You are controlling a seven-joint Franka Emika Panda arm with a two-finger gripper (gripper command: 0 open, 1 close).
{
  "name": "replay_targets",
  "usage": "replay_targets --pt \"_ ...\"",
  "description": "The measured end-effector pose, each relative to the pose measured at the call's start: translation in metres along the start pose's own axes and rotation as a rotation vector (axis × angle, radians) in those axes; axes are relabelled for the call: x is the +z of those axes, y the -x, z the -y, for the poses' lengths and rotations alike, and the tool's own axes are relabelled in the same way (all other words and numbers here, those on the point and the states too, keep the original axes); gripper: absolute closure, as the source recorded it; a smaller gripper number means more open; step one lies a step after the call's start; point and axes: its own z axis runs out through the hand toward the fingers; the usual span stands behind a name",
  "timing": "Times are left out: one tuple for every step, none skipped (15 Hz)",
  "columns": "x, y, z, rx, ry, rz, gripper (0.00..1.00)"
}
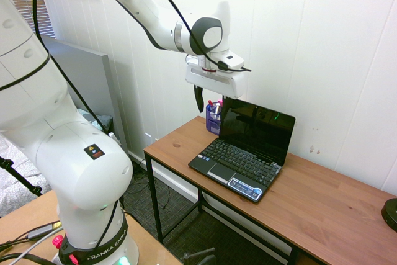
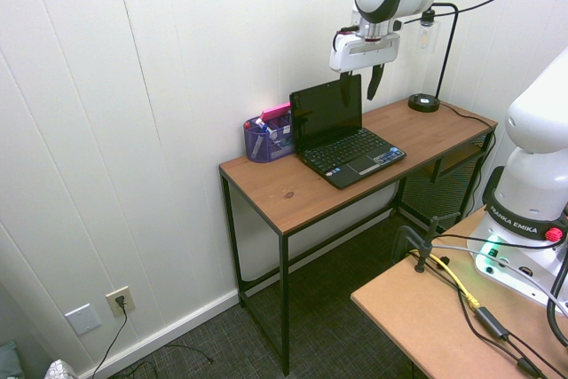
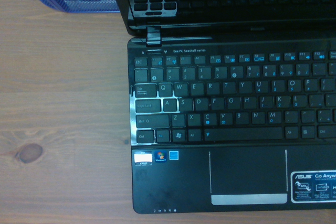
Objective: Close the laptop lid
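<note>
Wooden desk [image 1: 335,206]: long top on a black metal frame, against a white panelled wall; lies well below the gripper.

Netbook [image 2: 355,159]: black, on the desktop directly beneath the gripper; the keyboard [image 3: 231,98] and touchpad [image 3: 248,174] fill the wrist view, with a blue-and-white sticker [image 3: 313,186] on the palm rest.

Laptop lid [image 1: 257,130]: raised, leaning slightly back toward the wall, glossy dark screen unlit; its top edge is behind the gripper, near fingertip height.

Gripper [image 2: 359,82]: pointing straight down above the keyboard, in front of the lid, fingers spread wide, nothing between them.

Blue mesh pen holder [image 2: 267,140]: on the desktop against the wall, beside the netbook and off to one side of the gripper; holds pens and a pink item.

Black lamp base [image 2: 423,103]: on the desktop at the gripper's other side, lower down.
</note>
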Motion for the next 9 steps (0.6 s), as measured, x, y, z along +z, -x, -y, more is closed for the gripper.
replay_targets --pt "0.000 0.000 0.000 0.000 0.002 0.002 0.00" --pt "0.000 0.000 0.000 0.002 0.003 0.002 0.00" --pt "-0.002 -0.001 0.002 0.006 -0.001 -0.002 0.00" --pt "-0.007 -0.002 0.005 0.010 -0.009 -0.009 0.00" --pt "-0.014 -0.004 0.009 0.014 -0.020 -0.018 0.00" --pt "-0.021 -0.007 0.016 0.022 -0.033 -0.029 0.00" --pt "-0.028 -0.012 0.023 0.030 -0.047 -0.039 0.00" --pt "-0.035 -0.018 0.031 0.036 -0.059 -0.046 0.00" --pt "-0.041 -0.026 0.042 0.045 -0.072 -0.057 0.00"
